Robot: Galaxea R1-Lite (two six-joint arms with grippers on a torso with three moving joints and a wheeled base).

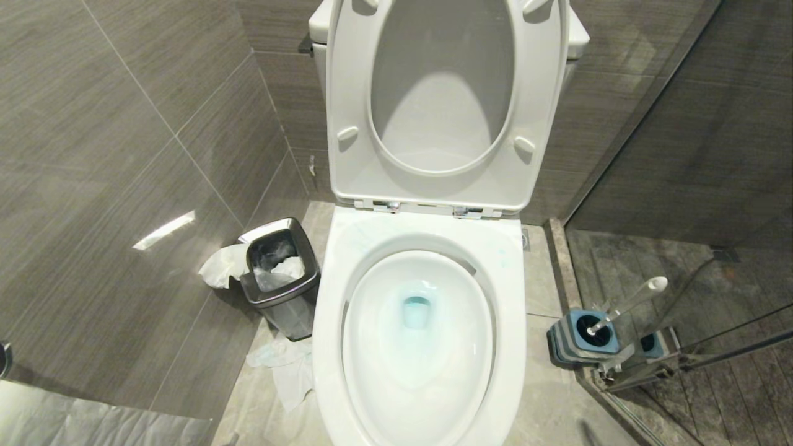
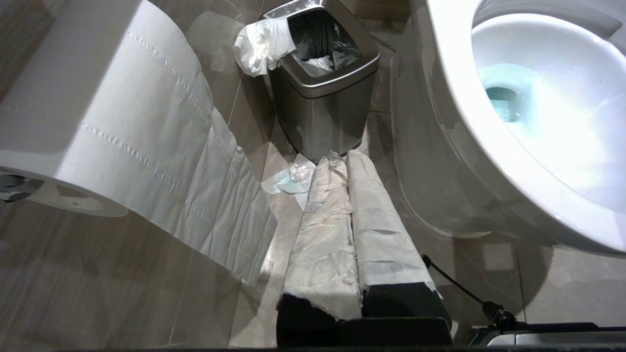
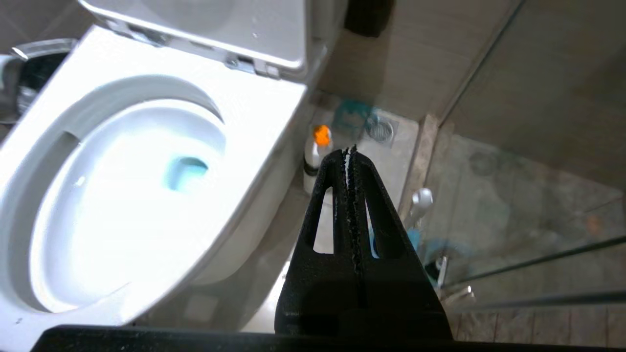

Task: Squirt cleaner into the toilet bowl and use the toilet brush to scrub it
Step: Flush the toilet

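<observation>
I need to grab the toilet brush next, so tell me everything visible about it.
The toilet brush has a long thin white handle with a rounded tip, leaning up and to the right. Its dark head sits down in a square blue-and-grey holder on the floor, right of the toilet bowl, beside the glass shower panel. Neither gripper touches it. In the right wrist view only the handle's tip shows past the gripper.

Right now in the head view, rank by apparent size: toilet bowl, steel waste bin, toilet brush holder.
1. toilet bowl, by far the largest.
2. steel waste bin.
3. toilet brush holder, smallest; all three stand on the floor, so the ranking holds.
</observation>
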